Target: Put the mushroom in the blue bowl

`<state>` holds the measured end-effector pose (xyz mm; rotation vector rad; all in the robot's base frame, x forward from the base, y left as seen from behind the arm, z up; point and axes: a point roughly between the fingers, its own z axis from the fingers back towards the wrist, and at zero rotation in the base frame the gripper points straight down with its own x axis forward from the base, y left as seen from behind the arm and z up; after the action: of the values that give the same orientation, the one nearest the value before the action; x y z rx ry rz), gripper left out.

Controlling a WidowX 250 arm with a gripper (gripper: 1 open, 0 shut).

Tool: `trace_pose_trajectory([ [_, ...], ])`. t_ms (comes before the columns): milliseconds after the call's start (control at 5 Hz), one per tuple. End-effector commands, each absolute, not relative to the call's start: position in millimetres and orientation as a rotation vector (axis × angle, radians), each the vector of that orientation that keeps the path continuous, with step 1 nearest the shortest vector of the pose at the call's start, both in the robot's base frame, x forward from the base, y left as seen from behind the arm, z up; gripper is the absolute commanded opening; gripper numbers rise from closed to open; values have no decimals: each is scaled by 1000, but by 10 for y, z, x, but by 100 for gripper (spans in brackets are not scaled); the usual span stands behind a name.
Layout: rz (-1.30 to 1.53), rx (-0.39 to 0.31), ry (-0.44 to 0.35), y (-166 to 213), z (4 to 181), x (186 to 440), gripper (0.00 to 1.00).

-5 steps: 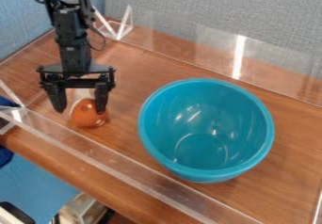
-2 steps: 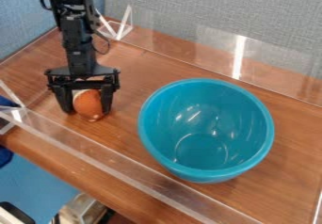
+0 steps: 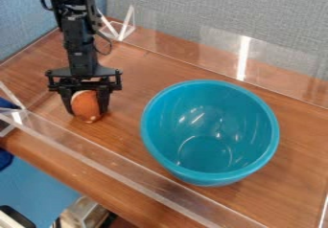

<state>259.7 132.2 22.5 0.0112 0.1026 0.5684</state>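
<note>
The mushroom [image 3: 83, 104], with its orange-brown cap, sits on the wooden table at the left. My gripper [image 3: 84, 108] points straight down over it, one black finger on each side, and the jaws are shut on the mushroom. The upper part of the mushroom is partly hidden by the gripper. The blue bowl [image 3: 193, 112], large, teal and with nothing in it, stands to the right of the gripper, a short gap away.
Clear acrylic walls [image 3: 250, 55] border the wooden table [image 3: 153, 64] at the back and along the front edge. A white wire-like object [image 3: 122, 26] stands at the back left behind the arm.
The gripper came down around the mushroom, and its fingers, spread wide before, have closed in against it. The bowl has not moved.
</note>
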Motion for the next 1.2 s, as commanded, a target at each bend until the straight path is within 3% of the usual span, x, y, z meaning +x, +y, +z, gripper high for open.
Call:
trace_pose_trajectory([
  [0, 597, 21, 64, 1410, 334, 2578, 0],
  [1000, 620, 33, 44, 1413, 420, 2516, 0],
])
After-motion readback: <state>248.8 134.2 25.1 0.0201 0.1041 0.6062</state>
